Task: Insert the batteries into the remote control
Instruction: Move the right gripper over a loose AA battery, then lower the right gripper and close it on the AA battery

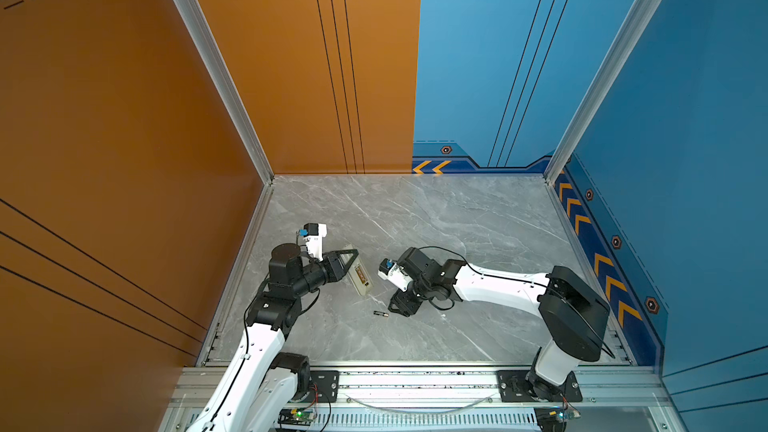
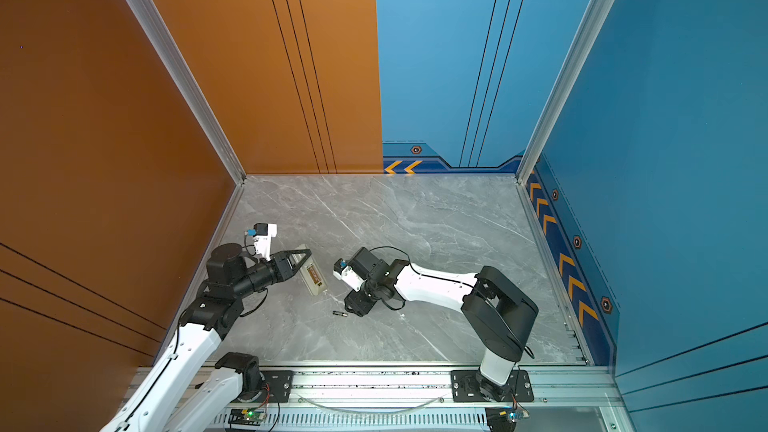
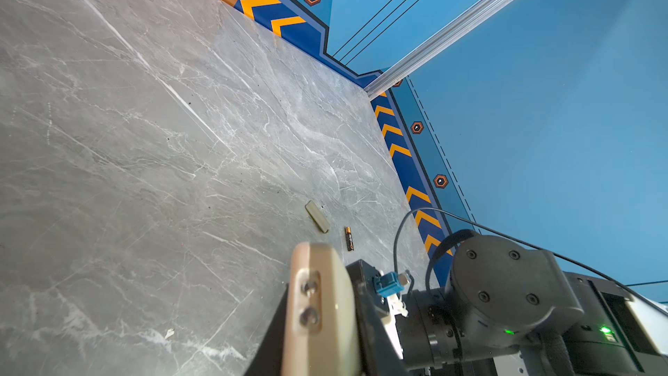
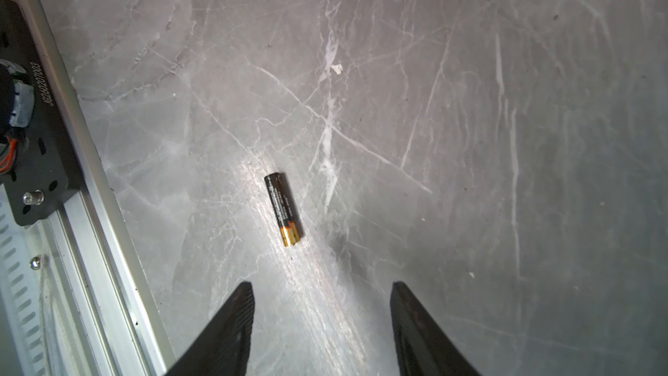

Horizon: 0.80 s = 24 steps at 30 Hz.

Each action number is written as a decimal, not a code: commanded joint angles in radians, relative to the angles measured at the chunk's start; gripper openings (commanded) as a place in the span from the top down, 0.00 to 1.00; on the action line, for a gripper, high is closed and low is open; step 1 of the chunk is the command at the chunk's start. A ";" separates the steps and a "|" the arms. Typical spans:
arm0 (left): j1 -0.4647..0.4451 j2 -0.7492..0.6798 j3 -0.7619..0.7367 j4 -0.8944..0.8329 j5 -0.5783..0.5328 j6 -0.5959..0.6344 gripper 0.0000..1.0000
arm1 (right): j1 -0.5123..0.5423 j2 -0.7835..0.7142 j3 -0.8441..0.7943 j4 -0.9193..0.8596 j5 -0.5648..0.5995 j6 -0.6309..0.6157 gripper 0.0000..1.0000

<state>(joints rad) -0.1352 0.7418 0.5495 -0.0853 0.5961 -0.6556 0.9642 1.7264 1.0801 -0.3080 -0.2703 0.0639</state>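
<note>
Toward the front of the grey table (image 1: 457,218), nearest the metal rail (image 1: 415,382), one battery (image 1: 380,314) lies flat on the stone, touching nothing. The right pincer (image 4: 321,284) hangs low just beside it, jaws apart; in the right wrist view the battery lies ahead of the tips rather than between them, its copper end turned toward them; that spread looks meant to straddle the slim body across its width, so the step in hand is likely the pick-up.

A little farther back, the left pincer (image 1: 348,260) is clamped on one end of the remote (image 1: 360,277), holding it slantwise toward the other arm; probably a steady cradle so a battery can be pushed in; whether its free end rests on the table I cannot tell. A dark, copper-tinged patch shows on its upturned face in both top views; whether that is the second battery I cannot tell either.

Beyond the battery, in the left wrist view only, a small beige strip (image 3: 317,217) lies flat, near it but apart; perhaps the compartment lid, put out of the way.
</note>
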 commanded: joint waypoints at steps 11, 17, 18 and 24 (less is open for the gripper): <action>0.023 -0.085 0.001 0.008 0.022 -0.037 1.00 | 0.020 0.100 0.030 0.030 -0.012 0.032 0.45; 0.029 -0.115 0.025 -0.079 -0.036 -0.025 1.00 | 0.043 0.121 0.058 0.007 -0.002 0.030 0.45; 0.031 -0.124 0.027 -0.091 -0.043 -0.021 1.00 | 0.046 0.124 0.063 0.004 -0.001 0.030 0.45; 0.050 -0.140 0.040 -0.134 -0.041 -0.021 1.00 | 0.061 0.144 0.089 -0.015 0.018 0.030 0.49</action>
<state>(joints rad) -0.0990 0.6128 0.5522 -0.1883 0.5690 -0.6819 1.0172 1.8435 1.1381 -0.2821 -0.2771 0.0845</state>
